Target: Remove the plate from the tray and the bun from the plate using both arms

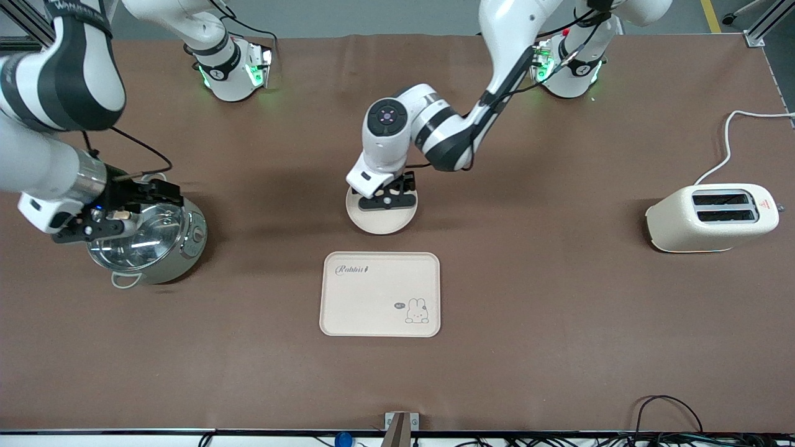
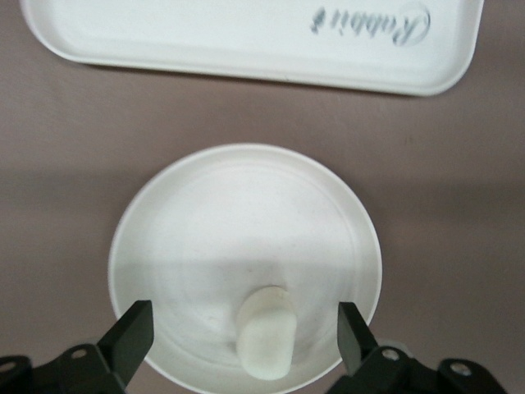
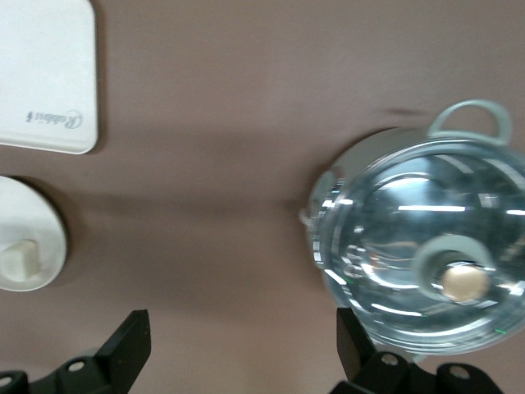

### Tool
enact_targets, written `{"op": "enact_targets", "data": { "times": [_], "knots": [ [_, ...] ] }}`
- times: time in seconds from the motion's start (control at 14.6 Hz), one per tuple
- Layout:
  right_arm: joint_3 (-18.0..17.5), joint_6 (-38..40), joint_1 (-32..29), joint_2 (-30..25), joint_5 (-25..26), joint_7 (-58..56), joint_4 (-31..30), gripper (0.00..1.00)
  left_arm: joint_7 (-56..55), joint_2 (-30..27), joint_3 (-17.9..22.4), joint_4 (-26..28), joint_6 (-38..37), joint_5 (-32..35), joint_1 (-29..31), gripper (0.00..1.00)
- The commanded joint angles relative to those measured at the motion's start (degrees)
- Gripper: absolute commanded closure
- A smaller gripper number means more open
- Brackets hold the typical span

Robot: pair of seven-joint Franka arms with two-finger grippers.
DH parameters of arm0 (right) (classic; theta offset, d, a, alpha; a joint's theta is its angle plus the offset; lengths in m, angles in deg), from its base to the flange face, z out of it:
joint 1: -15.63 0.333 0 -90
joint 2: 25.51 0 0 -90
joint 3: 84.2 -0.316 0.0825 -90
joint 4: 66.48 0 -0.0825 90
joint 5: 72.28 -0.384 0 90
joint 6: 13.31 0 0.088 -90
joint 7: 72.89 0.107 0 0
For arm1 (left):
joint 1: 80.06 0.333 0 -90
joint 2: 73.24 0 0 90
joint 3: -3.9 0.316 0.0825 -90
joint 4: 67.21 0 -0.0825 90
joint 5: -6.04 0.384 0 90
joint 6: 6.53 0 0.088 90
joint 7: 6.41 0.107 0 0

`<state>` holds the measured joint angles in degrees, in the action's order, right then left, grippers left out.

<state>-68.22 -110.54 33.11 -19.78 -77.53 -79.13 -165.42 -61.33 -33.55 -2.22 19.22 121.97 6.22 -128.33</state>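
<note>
The bun point(image 2: 267, 336) lies on the plate point(image 2: 205, 230), at 12 o'clock from the tray point(image 1: 380, 293). The left claw point(image 2: 246, 332) hovers wide open astride the bun, gripping nothing. The right claw point(image 3: 238, 345), open and empty, hangs over the lidded pot point(image 3: 418, 254).

- A brown table point(image 1: 559, 347) carries everything.
- The round cream plate point(image 1: 380, 223) lies near its middle.
- The rabbit tray point(image 1: 380, 293) lies nearer the front camera.
- A lidded steel pot point(image 1: 149, 245) stands toward the right arm's end.
- A cream toaster point(image 1: 711, 217), apparently corded, stands toward the left arm's end.
</note>
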Motion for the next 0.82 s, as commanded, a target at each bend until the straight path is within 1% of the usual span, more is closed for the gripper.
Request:
{"op": "enact_targets", "data": {
  "times": [0.0,0.07,0.21,0.27,0.34,0.41,0.55,0.62,0.68,0.75],
  "knots": [
    [-0.68,3.08,-4.61,-4.49,2.78,0.27,-1.08,0.0,-0.19,1.88,0.4,-1.34,0.0,2.36,-1.99,0.06],
    [-2.51,3.88,-7.69,-5.63,2.87,0.36,-1.08,0.0,-0.19,2.67,0.58,-1.34,0.0,2.37,-3.22,0.09],
    [-9.0,3.98,-16.29,-7.56,2.87,0.01,-1.17,0.0,-0.28,3.99,0.58,-1.34,0.0,2.28,-4.11,0.14],
    [-11.04,3.98,-18.94,-8.01,2.96,-0.08,-1.08,0.0,-0.45,4.52,0.4,-1.26,0.0,2.28,-4.46,0.17],
    [-11.32,4.06,-19.67,-8.45,3.05,-0.25,-1.08,0.0,-1.06,4.79,0.58,-1.17,0.0,2.36,-4.81,0.18],
    [-11.23,4.94,-19.67,-8.71,3.05,-0.52,-0.99,0.0,-1.42,5.05,0.58,-1.08,0.0,2.37,-4.99,0.24],
    [-11.76,6.69,-18.89,-8.8,3.05,0.26,-1.08,0.0,-1.51,5.84,0.58,-1.17,0.0,2.28,-4.99,0.3],
    [-12.72,8.36,-18.36,-9.32,3.05,1.14,-1.26,0.0,-1.6,6.19,0.58,-1.17,0.0,2.19,-4.99,0.33],
    [-12.81,8.55,-18.27,-9.33,3.05,2.54,-1.34,0.0,-1.6,6.72,0.4,-1.17,0.0,2.19,-4.99,0.36],
    [-12.73,8.64,-18.27,-9.24,3.05,2.9,-0.91,0.0,-1.6,6.81,0.4,-1.25,0.0,2.02,-4.99,0.41]
  ]
}}
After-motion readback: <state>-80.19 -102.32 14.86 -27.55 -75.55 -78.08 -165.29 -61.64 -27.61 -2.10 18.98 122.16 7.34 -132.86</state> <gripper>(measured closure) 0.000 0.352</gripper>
